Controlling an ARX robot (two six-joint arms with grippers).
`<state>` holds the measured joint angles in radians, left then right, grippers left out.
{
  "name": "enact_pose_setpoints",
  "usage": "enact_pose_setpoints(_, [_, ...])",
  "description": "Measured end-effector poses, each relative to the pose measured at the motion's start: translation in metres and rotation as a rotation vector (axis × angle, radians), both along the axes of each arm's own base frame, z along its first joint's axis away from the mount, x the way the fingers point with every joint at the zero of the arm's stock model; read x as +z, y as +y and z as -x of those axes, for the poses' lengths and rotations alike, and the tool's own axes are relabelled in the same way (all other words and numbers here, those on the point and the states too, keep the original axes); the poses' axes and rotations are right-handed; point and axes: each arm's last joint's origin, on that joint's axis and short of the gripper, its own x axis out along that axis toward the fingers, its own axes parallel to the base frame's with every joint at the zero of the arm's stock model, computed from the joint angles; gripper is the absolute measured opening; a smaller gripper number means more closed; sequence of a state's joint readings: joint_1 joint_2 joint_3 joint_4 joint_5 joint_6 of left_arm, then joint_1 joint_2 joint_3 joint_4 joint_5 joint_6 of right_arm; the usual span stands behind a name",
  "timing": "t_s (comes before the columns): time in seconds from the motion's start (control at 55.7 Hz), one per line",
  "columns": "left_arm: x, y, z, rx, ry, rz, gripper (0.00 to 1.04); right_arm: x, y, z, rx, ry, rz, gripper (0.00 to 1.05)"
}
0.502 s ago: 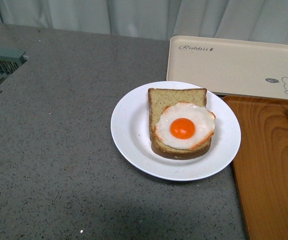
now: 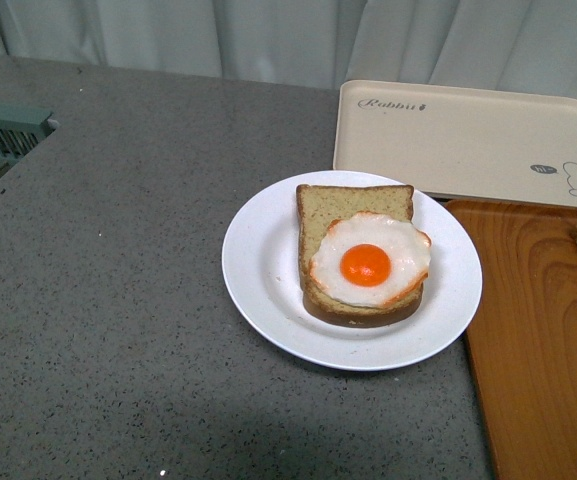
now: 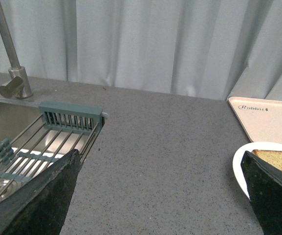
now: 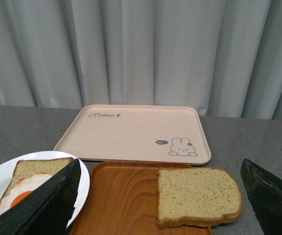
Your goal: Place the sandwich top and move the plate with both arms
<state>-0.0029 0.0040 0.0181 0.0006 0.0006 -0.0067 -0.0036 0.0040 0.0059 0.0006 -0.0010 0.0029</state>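
White plate (image 2: 258, 270) rim at wooden tray (image 2: 528, 330) edge, sandwich top (image 4: 198, 196) aboard — left tool (image 3: 159, 159), right tool (image 4: 160, 164) splayed.

Of our left gripper (image 3: 160, 152) we see two matte black, wedge-shaped fingers (image 3: 38, 200). The one farther from the plate (image 3: 240, 166) has a faint brownish sheen. Our right gripper (image 4: 160, 160) shows the same plain black wedges.

Whole scene, plate (image 2: 258, 272) included, slightly lower
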Motion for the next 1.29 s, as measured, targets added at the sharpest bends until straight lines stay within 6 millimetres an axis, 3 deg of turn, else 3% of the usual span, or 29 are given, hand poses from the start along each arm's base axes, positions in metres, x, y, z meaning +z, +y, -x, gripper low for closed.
enact_pose_setpoints(1.292, [0.0, 0.0, 0.0, 0.0, 0.0, 0.0, 0.98, 0.0, 0.0, 0.0, 0.0, 0.0, 0.0, 0.96])
